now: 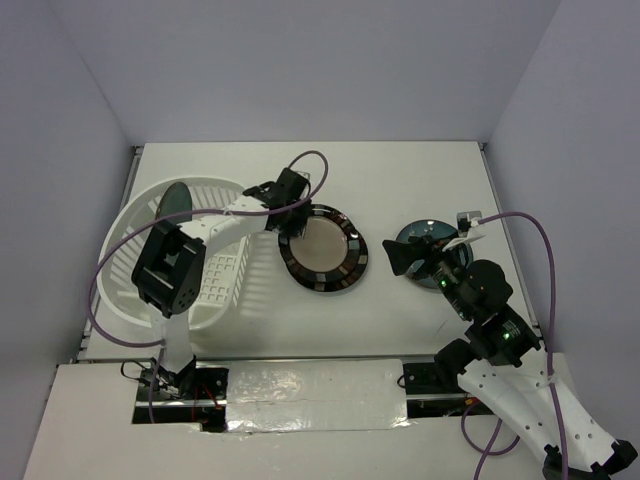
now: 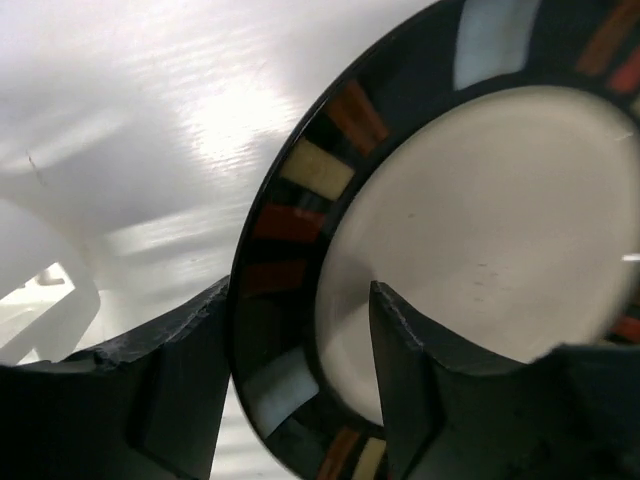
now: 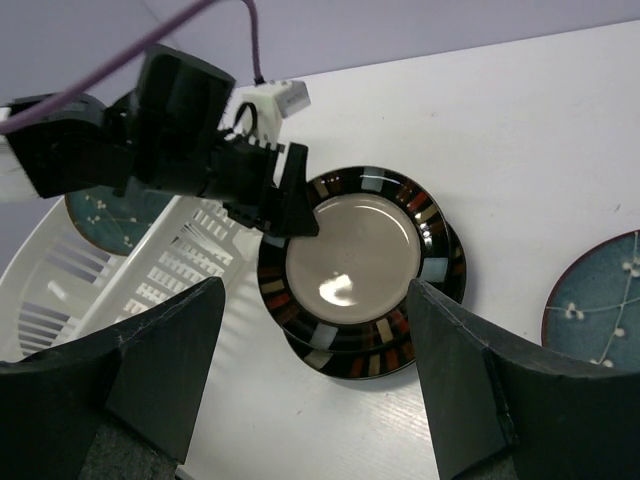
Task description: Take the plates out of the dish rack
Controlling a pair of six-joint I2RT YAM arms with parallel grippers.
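Three plates out, one left.
The left gripper (image 2: pixel 300 290), jaws parted, straddles the rim of a black-rimmed plate (image 1: pixel 322 252) stacked on its twin (image 3: pixel 372 368), right of the dish rack (image 1: pixel 128 232); the right gripper (image 3: pixel 315 290) gapes empty near a speckled teal plate (image 1: pixel 420 234); a second teal plate (image 1: pixel 177 200) stands in the rack's far end.

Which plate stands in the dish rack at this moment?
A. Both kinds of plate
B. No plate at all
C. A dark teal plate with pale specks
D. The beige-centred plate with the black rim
C: only the dark teal plate stands upright inside the dish rack, while the black-rimmed plate lies outside it, to its right.
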